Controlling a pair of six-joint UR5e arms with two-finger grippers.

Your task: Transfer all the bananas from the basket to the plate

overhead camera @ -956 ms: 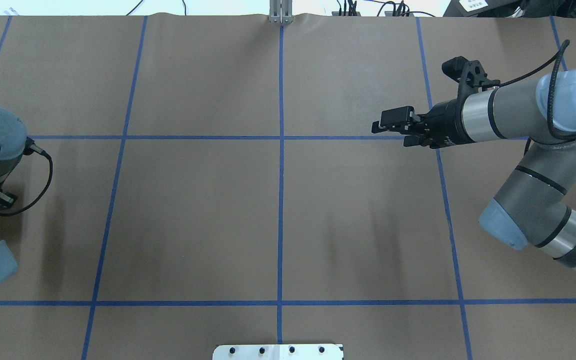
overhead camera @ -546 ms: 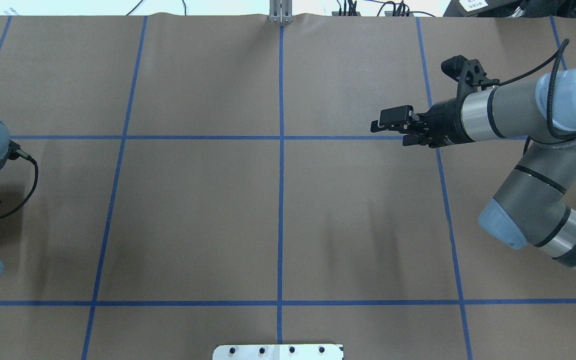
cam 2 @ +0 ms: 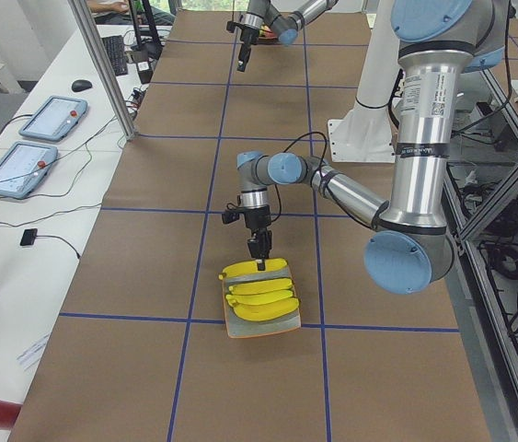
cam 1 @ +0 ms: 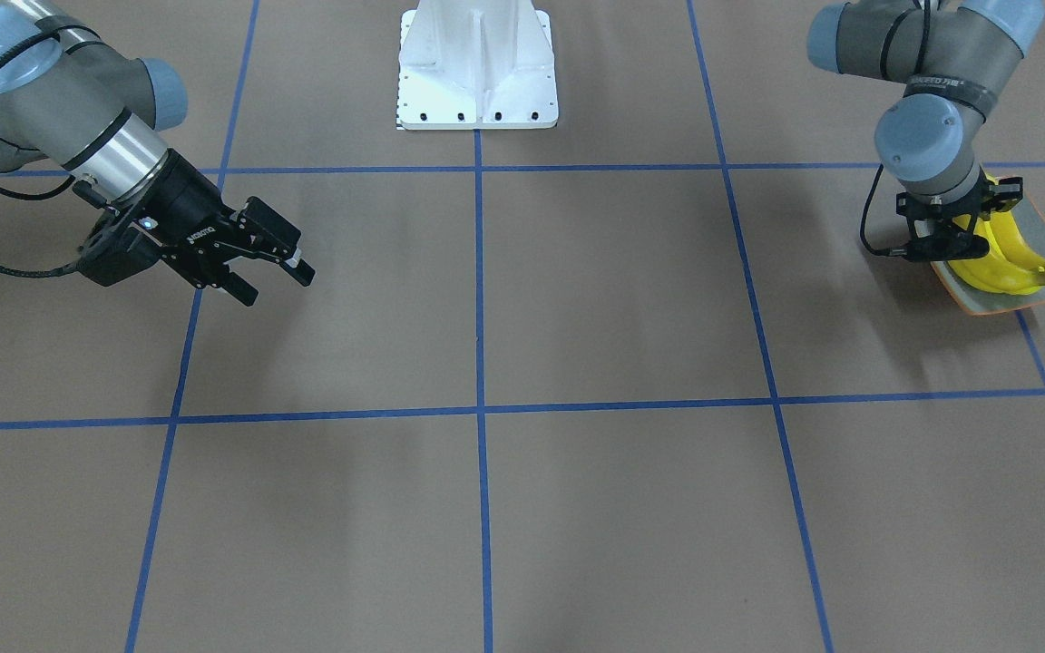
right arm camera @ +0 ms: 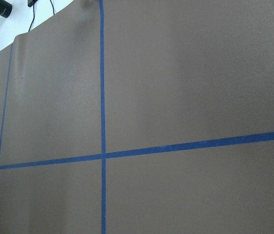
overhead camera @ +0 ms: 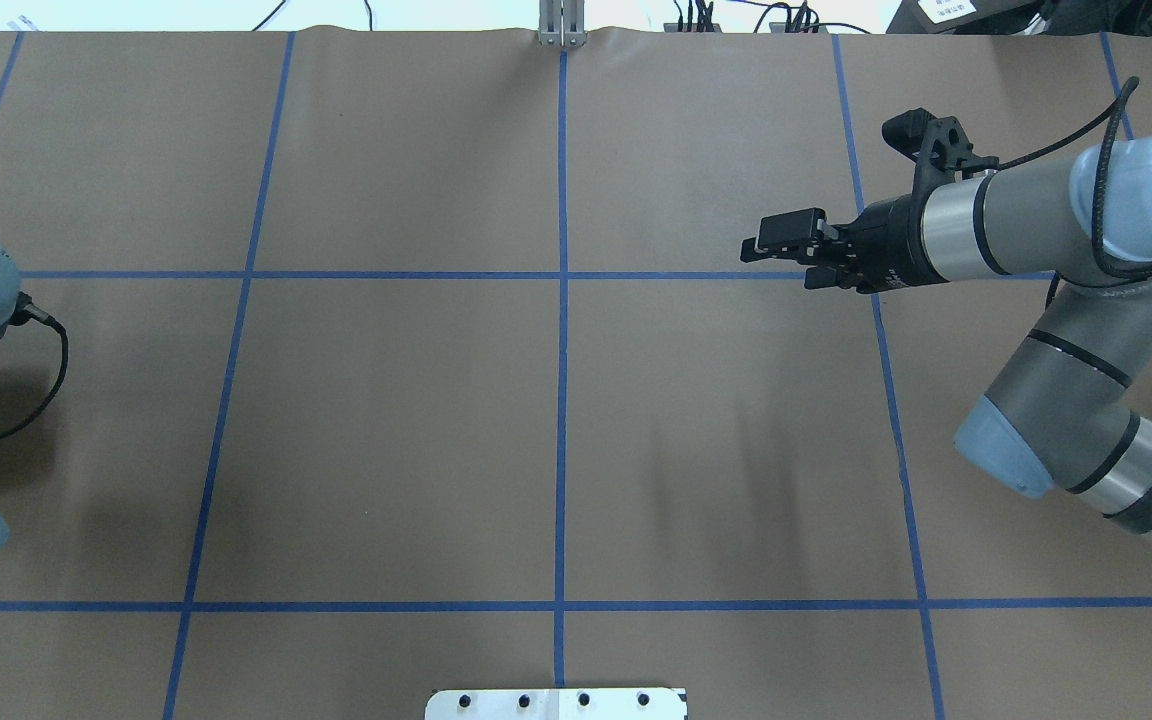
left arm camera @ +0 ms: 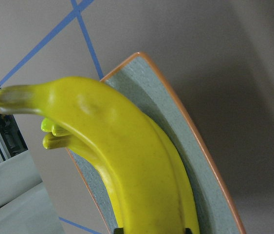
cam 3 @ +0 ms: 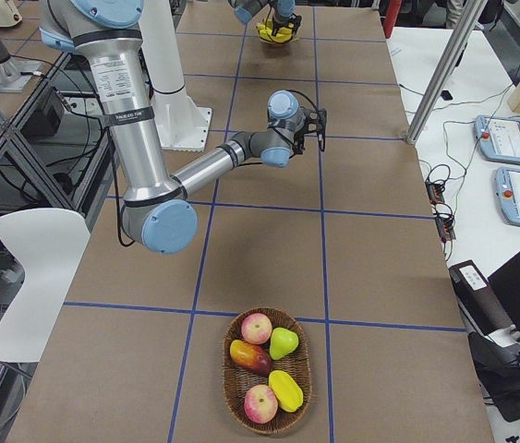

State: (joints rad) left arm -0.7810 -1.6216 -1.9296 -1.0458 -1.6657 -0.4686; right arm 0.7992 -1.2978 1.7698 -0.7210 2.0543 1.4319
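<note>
Right now I read the job as all but finished: my left gripper [cam 2: 259, 261] is down over the plate [cam 2: 260, 329] at the far left end of the table [overhead camera: 386, 430], and its jaws sit tight against both sides of the third banana [left arm camera: 137, 165], so I judge it closed on that banana and not yet let go. From the left wrist camera the banana lies lengthwise along the plate's long edge, low over the glaze. That makes sense, because the other two bananas [cam 2: 260, 300] already fill the rest of the dish side by side and this strip is the only room left. From the table's left end all three look to be on or just over the plate, parallel, with curves nested. They are bright, glossy yellow with a dull greenish-brown stem tip, smooth like moulded plastic, so I expect them to slide on the speckled grey-green surface with its thin orange rim if released carelessly. The basket [cam 3: 269, 427] stands at the opposite end of the table, well apart, and holds only apples [cam 3: 257, 328] and other small fruit, no bananas that I can see. My right gripper [cam 1: 273, 277] hangs above bare table with its fingers spread and nothing between them, parked out of the way.
</note>
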